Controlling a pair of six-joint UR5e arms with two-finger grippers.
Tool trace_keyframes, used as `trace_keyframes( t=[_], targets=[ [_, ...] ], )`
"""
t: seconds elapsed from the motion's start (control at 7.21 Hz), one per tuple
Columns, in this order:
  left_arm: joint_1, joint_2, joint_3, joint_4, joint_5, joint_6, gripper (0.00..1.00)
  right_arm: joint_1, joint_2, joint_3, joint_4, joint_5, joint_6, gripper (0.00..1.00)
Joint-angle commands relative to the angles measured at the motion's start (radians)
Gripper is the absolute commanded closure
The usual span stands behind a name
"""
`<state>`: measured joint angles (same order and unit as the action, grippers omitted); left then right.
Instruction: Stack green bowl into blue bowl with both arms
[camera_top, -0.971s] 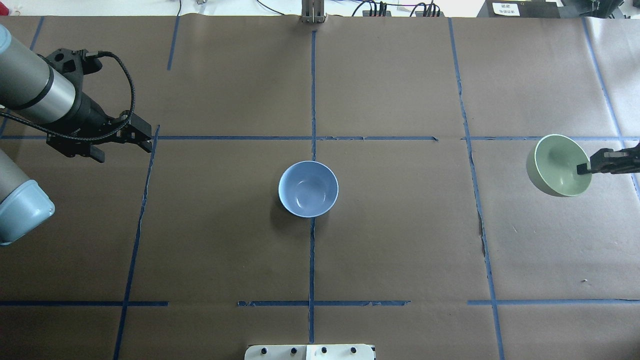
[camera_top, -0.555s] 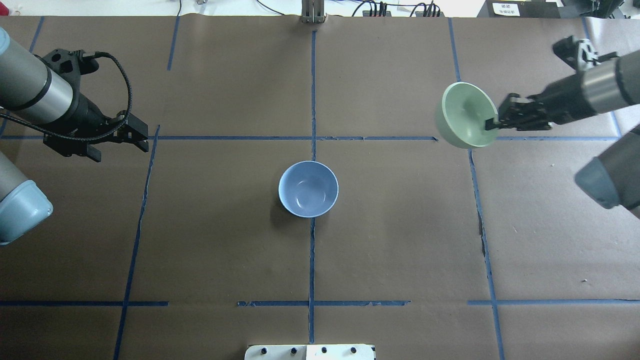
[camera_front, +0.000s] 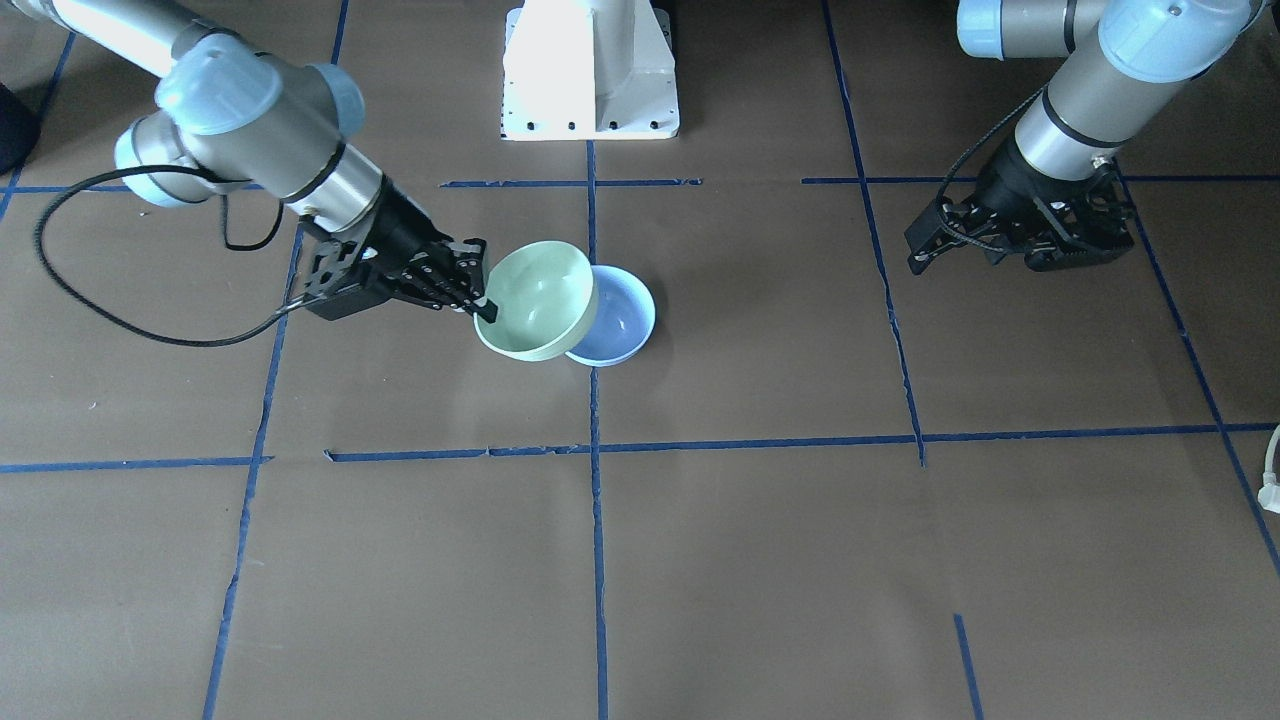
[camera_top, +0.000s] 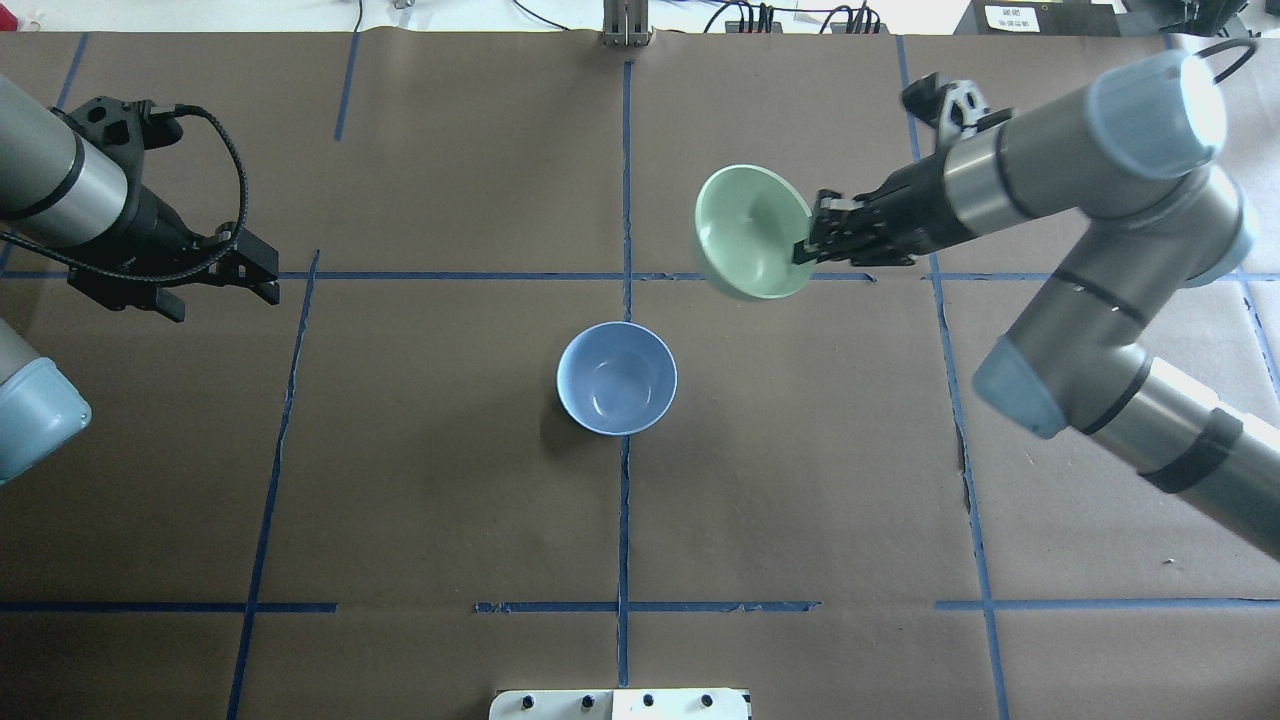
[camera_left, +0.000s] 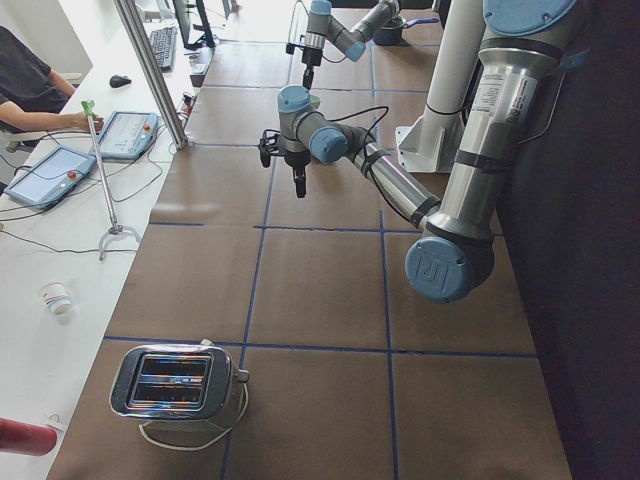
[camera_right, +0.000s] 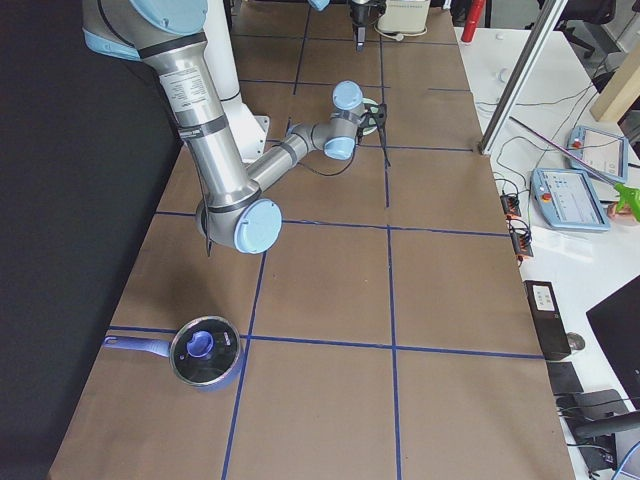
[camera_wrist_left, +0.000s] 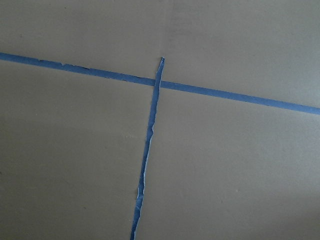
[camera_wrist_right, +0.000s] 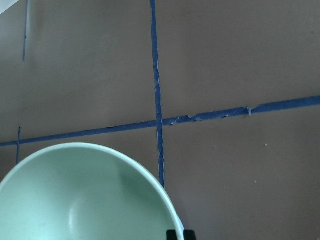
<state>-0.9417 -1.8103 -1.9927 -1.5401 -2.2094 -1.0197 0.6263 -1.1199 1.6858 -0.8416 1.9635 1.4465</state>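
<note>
The green bowl (camera_top: 750, 232) hangs tilted in the air, held by its rim in my right gripper (camera_top: 803, 250), which is shut on it. It is right of and beyond the blue bowl (camera_top: 616, 377), which stands upright on the table's centre tape line. In the front-facing view the green bowl (camera_front: 535, 300) overlaps the blue bowl (camera_front: 622, 322), with the right gripper (camera_front: 488, 308) at its rim. The right wrist view shows the green bowl (camera_wrist_right: 85, 195) from above. My left gripper (camera_top: 265, 280) is open and empty, far left over a tape crossing, but at the right in the front-facing view (camera_front: 918, 255).
Brown paper with blue tape lines (camera_top: 624, 200) covers the table. The white pedestal base (camera_front: 590, 70) stands at the robot's side. A toaster (camera_left: 175, 380) sits at the left end, a lidded pot (camera_right: 205, 350) at the right end. An operator (camera_left: 30, 80) sits beside the table.
My right arm has carried the green bowl from the table's right edge leftward and farther back, toward the centre. My left gripper has drifted slightly left. The blue bowl has not moved.
</note>
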Motion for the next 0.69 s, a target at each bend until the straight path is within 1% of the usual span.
trace_keyframes(
  t=[0.0, 0.28, 0.42, 0.55],
  targets=[
    [-0.003, 0.002, 0.008, 0.000, 0.000, 0.004, 0.00, -0.105, 0.006, -0.003, -0.005, -0.121, 0.003, 0.98],
    [-0.005, 0.002, 0.008, 0.000, -0.001, 0.003, 0.00, -0.125, 0.006, -0.006, -0.005, -0.141, 0.003, 0.97],
    [-0.005, 0.002, 0.009, 0.000, 0.000, 0.004, 0.00, -0.129, 0.008, -0.006, -0.005, -0.143, 0.003, 0.95],
    [-0.005, 0.002, 0.015, -0.002, 0.000, 0.004, 0.00, -0.128, 0.017, -0.006, -0.005, -0.143, 0.003, 0.41]
  ],
)
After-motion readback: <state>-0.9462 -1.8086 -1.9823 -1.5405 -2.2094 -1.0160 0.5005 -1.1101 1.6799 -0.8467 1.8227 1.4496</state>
